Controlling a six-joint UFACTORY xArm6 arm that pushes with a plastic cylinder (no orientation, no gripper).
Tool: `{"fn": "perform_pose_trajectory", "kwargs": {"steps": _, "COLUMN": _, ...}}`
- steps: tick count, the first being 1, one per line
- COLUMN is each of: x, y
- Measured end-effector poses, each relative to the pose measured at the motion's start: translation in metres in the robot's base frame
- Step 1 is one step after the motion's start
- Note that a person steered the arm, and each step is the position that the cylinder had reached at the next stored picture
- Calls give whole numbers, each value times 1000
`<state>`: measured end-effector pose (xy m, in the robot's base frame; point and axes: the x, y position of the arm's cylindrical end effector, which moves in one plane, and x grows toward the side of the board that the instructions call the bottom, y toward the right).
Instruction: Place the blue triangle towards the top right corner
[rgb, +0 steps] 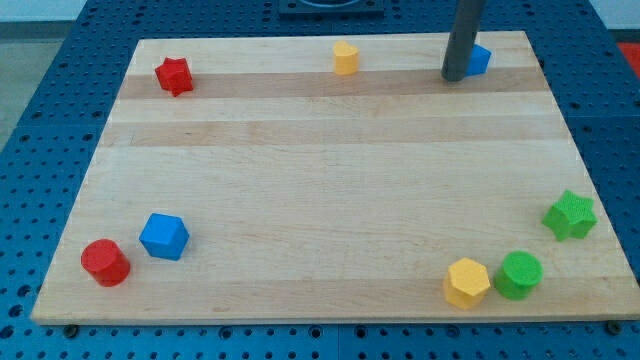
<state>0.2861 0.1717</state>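
Note:
The blue triangle (479, 59) lies near the board's top right corner, partly hidden behind my rod. My tip (453, 76) rests on the board right against the triangle's left side. Only the triangle's right part shows.
A yellow block (345, 58) sits at the top middle and a red star (174, 75) at the top left. A blue cube (164, 236) and a red cylinder (105, 262) lie at the bottom left. A yellow hexagon (466, 282), a green cylinder (519, 275) and a green star (570, 215) lie at the bottom right.

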Motion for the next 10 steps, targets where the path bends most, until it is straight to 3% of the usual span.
{"fn": "perform_pose_trajectory", "kwargs": {"steps": 2, "x": 0, "y": 6}}
{"fn": "perform_pose_trajectory", "kwargs": {"steps": 6, "x": 94, "y": -37}}
{"fn": "perform_pose_trajectory", "kwargs": {"steps": 10, "x": 126, "y": -78}}
